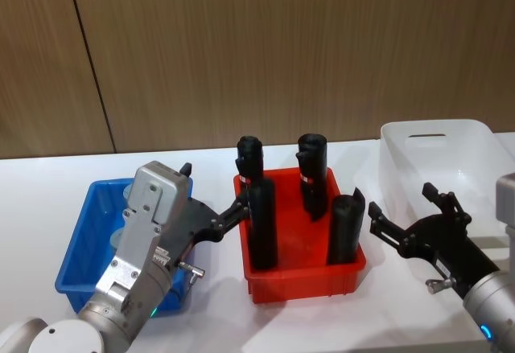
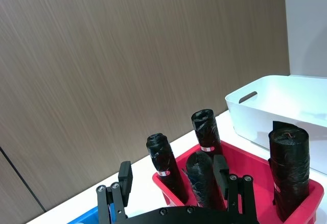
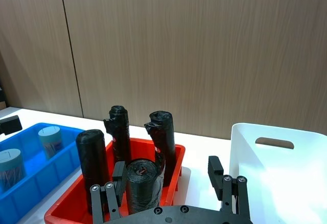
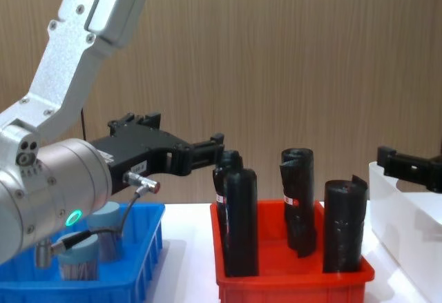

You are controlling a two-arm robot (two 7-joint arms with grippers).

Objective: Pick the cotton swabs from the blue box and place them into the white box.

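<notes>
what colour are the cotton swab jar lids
The cotton swabs have pale blue lids; right wrist view.

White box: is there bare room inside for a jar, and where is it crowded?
The white box looks bare inside. The table strip between it and the red bin is bare, with the open right gripper near it. The red bin is crowded with black rolls.

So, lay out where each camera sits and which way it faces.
Head: high, looking down on the blue box, red bin and white box; left gripper and right gripper show, both open.
Left wrist: behind the left gripper, facing the black rolls and wood wall.
Right wrist: behind the right gripper, facing the bins and cotton swabs.
Chest: low, side-on to the table; left arm looms at left.
Shared: both wrist views hold the red bin and white box.
</notes>
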